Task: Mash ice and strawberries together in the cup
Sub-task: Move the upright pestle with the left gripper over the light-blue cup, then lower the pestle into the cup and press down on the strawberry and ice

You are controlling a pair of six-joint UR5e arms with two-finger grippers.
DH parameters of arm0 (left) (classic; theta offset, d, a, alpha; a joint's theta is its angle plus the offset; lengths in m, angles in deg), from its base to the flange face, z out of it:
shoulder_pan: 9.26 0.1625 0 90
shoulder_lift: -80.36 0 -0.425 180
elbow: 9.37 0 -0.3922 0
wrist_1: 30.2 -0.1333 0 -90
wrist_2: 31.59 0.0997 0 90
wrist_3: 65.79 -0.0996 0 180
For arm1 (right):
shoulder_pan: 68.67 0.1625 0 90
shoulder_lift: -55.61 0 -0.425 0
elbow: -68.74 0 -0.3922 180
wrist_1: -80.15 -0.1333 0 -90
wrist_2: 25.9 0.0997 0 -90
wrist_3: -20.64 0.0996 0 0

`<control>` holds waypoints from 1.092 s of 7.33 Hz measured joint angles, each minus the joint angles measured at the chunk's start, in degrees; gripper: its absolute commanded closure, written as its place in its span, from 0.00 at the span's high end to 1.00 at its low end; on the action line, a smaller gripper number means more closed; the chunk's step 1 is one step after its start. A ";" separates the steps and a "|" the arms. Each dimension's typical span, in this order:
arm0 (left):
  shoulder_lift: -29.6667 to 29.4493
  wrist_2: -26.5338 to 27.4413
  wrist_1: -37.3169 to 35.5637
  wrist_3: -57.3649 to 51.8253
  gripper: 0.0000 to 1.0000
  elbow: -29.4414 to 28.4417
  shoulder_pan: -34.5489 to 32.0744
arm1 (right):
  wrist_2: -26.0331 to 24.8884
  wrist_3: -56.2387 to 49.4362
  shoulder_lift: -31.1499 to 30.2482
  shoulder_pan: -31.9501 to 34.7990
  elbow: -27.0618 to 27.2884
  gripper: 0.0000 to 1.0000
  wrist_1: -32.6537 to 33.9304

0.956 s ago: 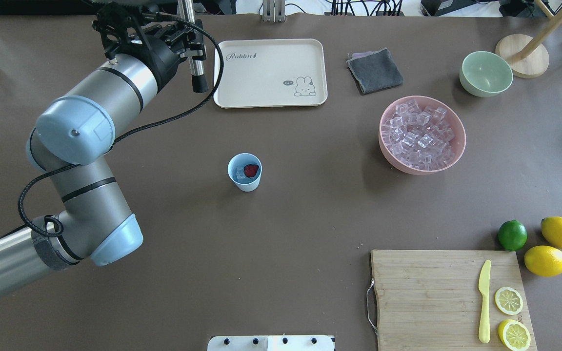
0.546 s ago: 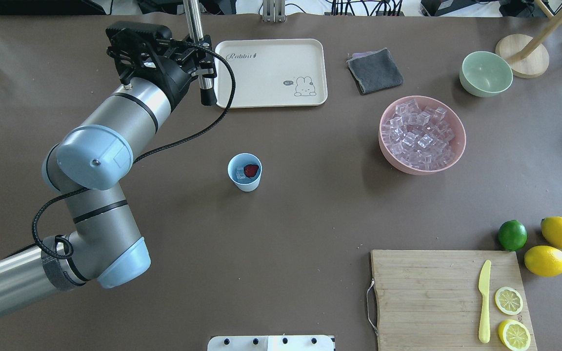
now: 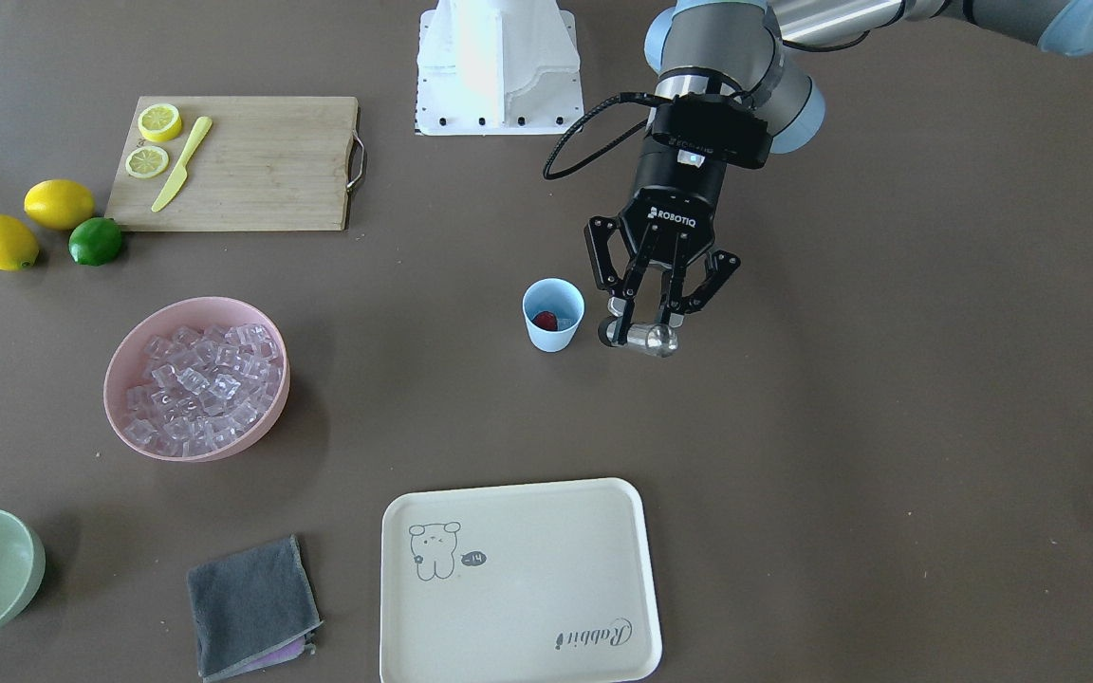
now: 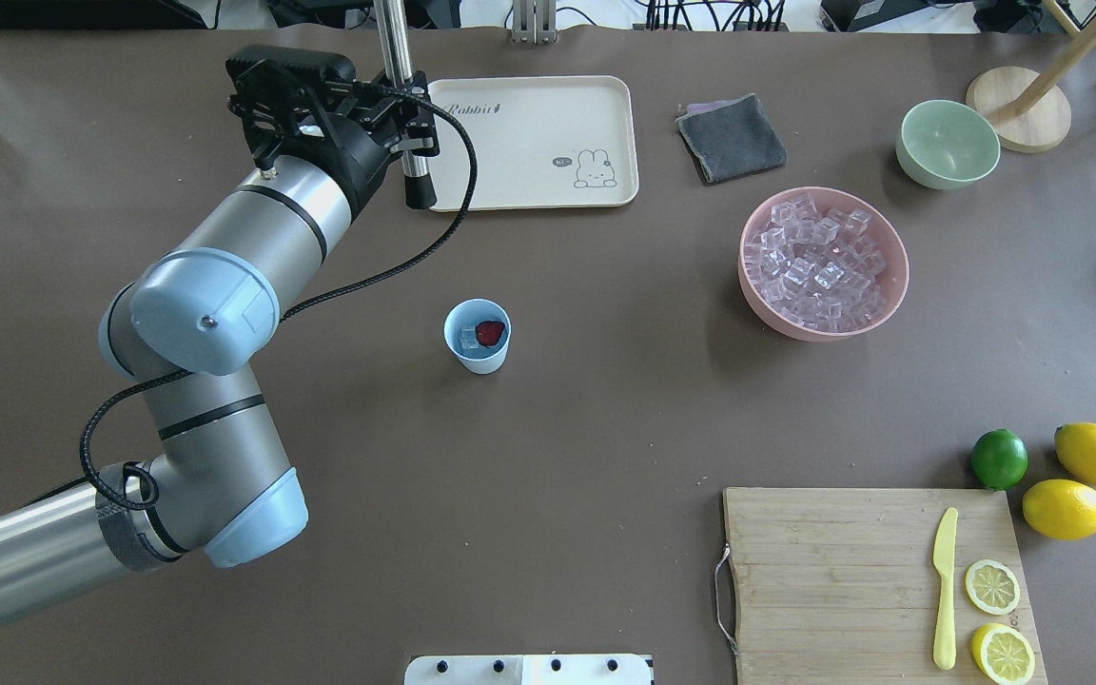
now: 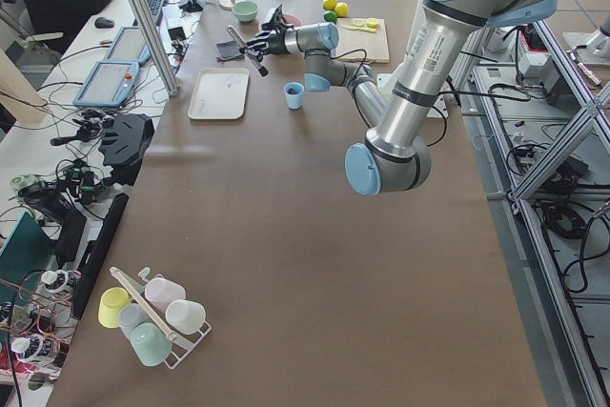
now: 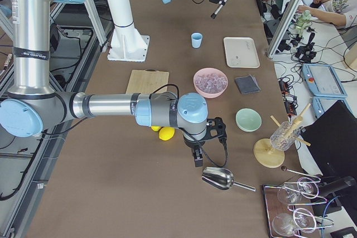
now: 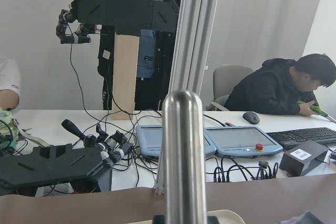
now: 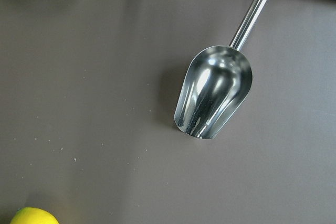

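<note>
The light-blue cup [image 4: 478,350] stands mid-table with a red strawberry [image 4: 490,332] and a clear cube of ice [image 4: 468,338] inside; in the front-facing view the cup [image 3: 553,332] shows the strawberry [image 3: 545,321]. My left gripper [image 4: 407,126] is shut on a steel muddler [image 4: 415,171] with a black tip, held in the air beyond and left of the cup, over the tray's left edge. From the front, the gripper [image 3: 643,318] hangs beside the cup with the rod [image 3: 646,338] end-on. The right gripper [image 6: 198,157] hovers near a steel scoop [image 8: 212,95]; it is open and empty.
A pink bowl [image 4: 786,326] full of ice cubes sits right of the cup. A cream tray [image 4: 529,124], grey cloth [image 4: 731,138] and green bowl [image 4: 948,143] line the far side. Cutting board [image 4: 824,571], knife, lemon slices, lime and lemons lie near right.
The left arm has swung rightward with the muddler, from left of the tray to its left edge, nearer the cup. The cup and its contents have not moved.
</note>
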 measured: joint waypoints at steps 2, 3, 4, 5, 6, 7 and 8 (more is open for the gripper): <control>-0.80 0.03 -0.11 0.07 0.00 -0.84 0.16 | -0.06 0.00 0.24 -0.05 -0.40 0.99 0.00; -1.45 0.02 0.01 0.21 0.00 -1.74 0.32 | -0.08 0.00 0.29 -0.08 -0.62 0.99 -0.02; -2.16 0.60 0.10 0.30 0.00 -2.49 1.22 | -0.07 0.00 0.32 -0.08 -0.85 0.99 -0.03; -2.90 2.27 0.14 0.41 0.00 -3.36 2.57 | -0.05 0.00 0.26 -0.08 -0.94 0.99 -0.06; -3.33 4.14 0.39 0.47 0.00 -4.54 4.02 | -0.05 0.00 0.12 -0.09 -0.94 0.99 -0.10; -3.34 5.08 0.64 0.43 0.00 -5.20 5.44 | -0.04 0.00 0.14 -0.09 -0.82 0.99 -0.10; -3.16 5.49 0.79 0.41 0.00 -5.42 6.39 | -0.06 0.02 0.19 -0.09 -0.67 0.99 -0.09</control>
